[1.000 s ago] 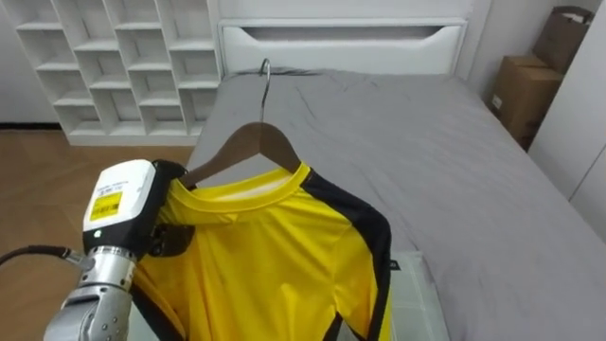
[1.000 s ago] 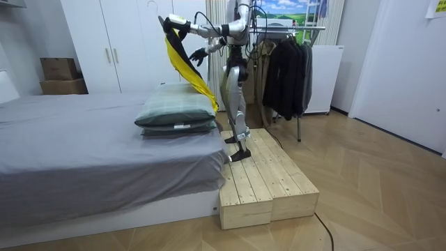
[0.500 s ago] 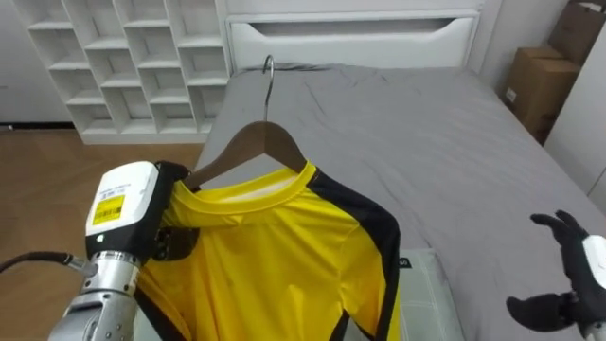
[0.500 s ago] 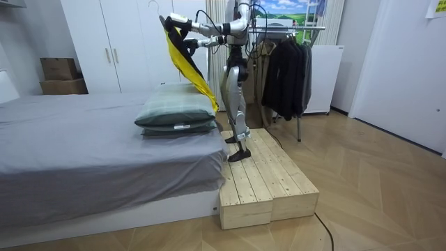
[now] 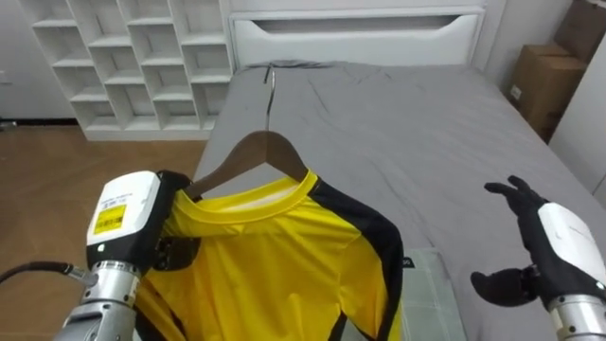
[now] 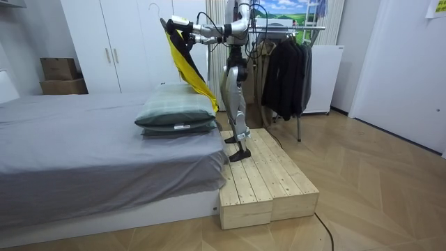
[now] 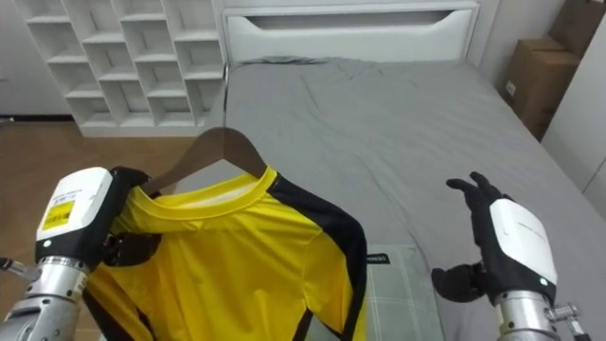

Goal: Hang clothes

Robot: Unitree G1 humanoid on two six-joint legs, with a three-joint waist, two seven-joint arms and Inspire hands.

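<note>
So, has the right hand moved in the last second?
Yes. The right hand has risen, open, over the grey bed, toward the yellow shirt held by the left hand.

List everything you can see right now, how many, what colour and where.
shirt: 1, yellow with black trim, on the hanger, held over the bed's corner
hanger: 1, brown wood with metal hook, inside the shirt's collar
bed: 1, grey cover, white headboard, ahead of the robot
bedding stack: 1, grey-green, on the bed's corner under the shirt
shelf unit: 1, white, left of the headboard
cardboard boxes: 2, brown, right of the headboard
clothes rack: 1, dark garments, behind the robot
platform: 1, pale wood, under the robot beside the bed
left hand: 1, curled round the hanger's end
right hand: 1, open, over the bed
</note>
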